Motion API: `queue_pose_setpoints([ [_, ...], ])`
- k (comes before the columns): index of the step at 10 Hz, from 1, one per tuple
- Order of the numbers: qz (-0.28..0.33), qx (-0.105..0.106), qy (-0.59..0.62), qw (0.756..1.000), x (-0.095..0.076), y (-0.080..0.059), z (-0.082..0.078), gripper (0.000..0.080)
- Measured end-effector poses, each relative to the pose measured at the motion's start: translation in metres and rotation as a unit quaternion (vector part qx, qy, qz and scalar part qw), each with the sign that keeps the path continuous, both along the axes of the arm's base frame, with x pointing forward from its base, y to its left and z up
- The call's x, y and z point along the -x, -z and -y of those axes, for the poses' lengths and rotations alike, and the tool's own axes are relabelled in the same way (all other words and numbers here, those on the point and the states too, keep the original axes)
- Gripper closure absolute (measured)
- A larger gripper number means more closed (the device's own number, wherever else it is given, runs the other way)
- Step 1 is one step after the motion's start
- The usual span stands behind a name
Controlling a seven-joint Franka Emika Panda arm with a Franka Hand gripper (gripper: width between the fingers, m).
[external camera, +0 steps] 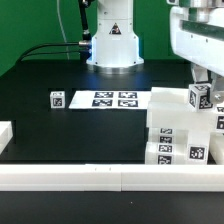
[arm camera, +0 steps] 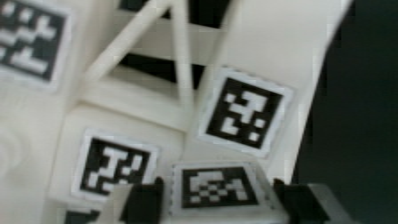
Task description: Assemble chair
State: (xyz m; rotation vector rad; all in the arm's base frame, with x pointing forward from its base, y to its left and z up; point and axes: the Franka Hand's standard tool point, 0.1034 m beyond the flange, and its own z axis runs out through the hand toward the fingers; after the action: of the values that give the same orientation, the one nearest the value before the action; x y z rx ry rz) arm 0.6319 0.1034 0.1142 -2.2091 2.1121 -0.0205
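The white chair assembly (external camera: pixel 178 135) stands at the exterior view's right, its faces carrying several black-and-white tags. My gripper (external camera: pixel 201 84) hangs over its top and is shut on a small white tagged chair part (external camera: pixel 199 97) that sits at the top of the assembly. In the wrist view the two dark fingers (arm camera: pixel 157 203) flank that tagged part (arm camera: pixel 217 188), touching its sides. Behind it I see tagged white faces of the chair (arm camera: pixel 240 108) and thin white bars (arm camera: pixel 182 60). A loose small tagged chair part (external camera: pixel 57 98) lies on the table at the left.
The marker board (external camera: pixel 113 99) lies flat in front of the robot base (external camera: pixel 112 45). A long plain white rail (external camera: pixel 90 178) runs along the table's front edge, and a short white piece (external camera: pixel 5 134) stands at the left edge.
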Motion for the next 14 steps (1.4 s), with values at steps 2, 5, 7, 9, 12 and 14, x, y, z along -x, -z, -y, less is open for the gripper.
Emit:
queue_pose_setpoints([
  [2,0.01,-0.013,0.111,0.994,-0.003,0.0,-0.003,0.0517],
  [5,0.018,-0.039,0.223,0.974,-0.008,-0.001,-0.01,0.0517],
  [7,0.02,-0.054,0.24,0.969,-0.009,-0.001,-0.015,0.0517],
  [9,0.018,-0.063,0.254,0.965,-0.009,-0.001,-0.016,0.0517],
  [12,0.018,-0.066,0.244,0.967,-0.008,-0.001,-0.018,0.0517],
  [14,0.019,-0.065,0.237,0.969,-0.008,0.0,-0.018,0.0315],
])
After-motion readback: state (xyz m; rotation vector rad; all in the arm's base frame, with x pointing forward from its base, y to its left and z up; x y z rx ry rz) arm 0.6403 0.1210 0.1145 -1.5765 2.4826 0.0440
